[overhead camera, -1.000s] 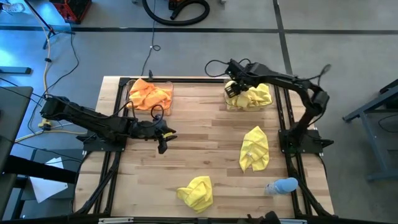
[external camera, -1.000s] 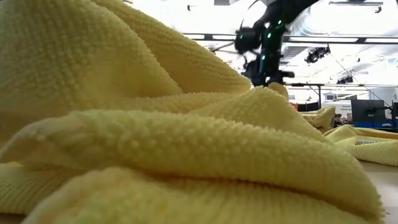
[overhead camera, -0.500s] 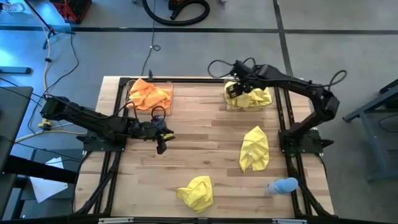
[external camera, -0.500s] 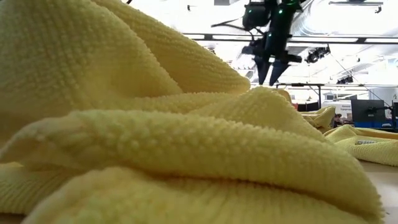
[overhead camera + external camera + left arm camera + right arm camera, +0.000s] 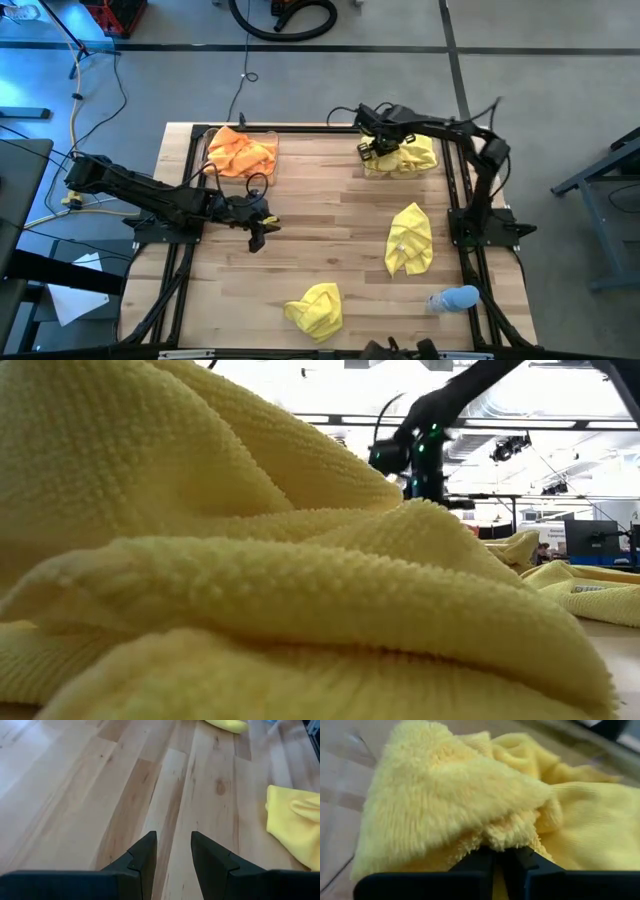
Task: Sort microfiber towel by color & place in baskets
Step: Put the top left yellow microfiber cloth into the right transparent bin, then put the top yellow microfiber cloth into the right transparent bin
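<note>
Pinching a fold of yellow towel (image 5: 470, 805) over the right basket (image 5: 366, 166), right gripper (image 5: 372, 148) seemingly clamped; left gripper (image 5: 171, 851) parted above bare table (image 5: 75, 795).

The table (image 5: 320, 215) is pale wood with light and tan planks and a black frame. One clear basket (image 5: 270, 160) holds bright orange towels (image 5: 240, 152); the other clear basket (image 5: 366, 166) holds a bright yellow towel (image 5: 412, 155). Two more yellow towels lie on the wood (image 5: 410, 238) (image 5: 315, 308), their pile nubby and even. A small rounded object (image 5: 455, 298) is pale blue. Both arms are black.
</note>
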Controlling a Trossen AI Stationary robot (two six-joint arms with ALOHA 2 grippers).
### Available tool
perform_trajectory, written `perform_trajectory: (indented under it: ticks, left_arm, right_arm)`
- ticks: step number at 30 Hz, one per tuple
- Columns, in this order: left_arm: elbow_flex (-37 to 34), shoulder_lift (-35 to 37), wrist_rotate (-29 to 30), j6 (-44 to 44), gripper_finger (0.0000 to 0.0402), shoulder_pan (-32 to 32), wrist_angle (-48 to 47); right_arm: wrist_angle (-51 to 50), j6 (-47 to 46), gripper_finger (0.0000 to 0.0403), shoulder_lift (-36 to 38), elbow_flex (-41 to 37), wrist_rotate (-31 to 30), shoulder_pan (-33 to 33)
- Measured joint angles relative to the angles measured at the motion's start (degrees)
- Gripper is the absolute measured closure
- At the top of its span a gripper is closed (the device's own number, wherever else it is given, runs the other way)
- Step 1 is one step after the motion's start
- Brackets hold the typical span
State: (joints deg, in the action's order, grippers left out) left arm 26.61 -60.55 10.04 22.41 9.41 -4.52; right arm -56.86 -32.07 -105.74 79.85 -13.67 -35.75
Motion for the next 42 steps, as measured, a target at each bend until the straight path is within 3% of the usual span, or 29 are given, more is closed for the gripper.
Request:
perform_trajectory:
  ticks: [4, 9, 22, 26, 33, 37, 42]
  left_arm:
    - [0.00, 0.00, -0.07, 0.00, 0.0293, 0.00, -0.29]
    - [0.00, 0.00, -0.08, 0.04, 0.0293, 0.00, -0.69]
    - [0.00, 0.00, -0.09, 1.46, 0.0293, 0.00, -0.87]
    - [0.00, 0.00, -0.09, 1.49, 0.0293, 0.00, -0.87]
    - [0.00, 0.00, -0.09, 1.50, 0.0293, 0.00, -0.89]
    - [0.00, 0.00, -0.09, 1.49, 0.0293, 0.00, -0.89]
    - [0.00, 0.00, -0.09, 1.49, 0.0293, 0.02, -0.89]
  right_arm:
    - [2.38, 0.94, 0.0399, -3.94, 0.04, 0.77, 0.17]
    - [4.57, 0.88, 0.0395, -4.90, 0.22, 1.34, 0.20]
    - [1.21, 3.67, 0.0391, 6.30, -0.15, -0.44, 0.93]
    - [-0.35, 4.04, 0.0365, 10.47, -0.13, -0.46, 0.93]
    - [-8.38, 1.00, 0.0283, 18.17, -0.11, -2.38, 2.96]
    - [-16.01, -3.74, 0.0254, 21.41, -0.09, -2.41, 8.85]
    - [-23.09, -10.45, 0.0237, 22.62, -0.09, -4.66, 20.69]
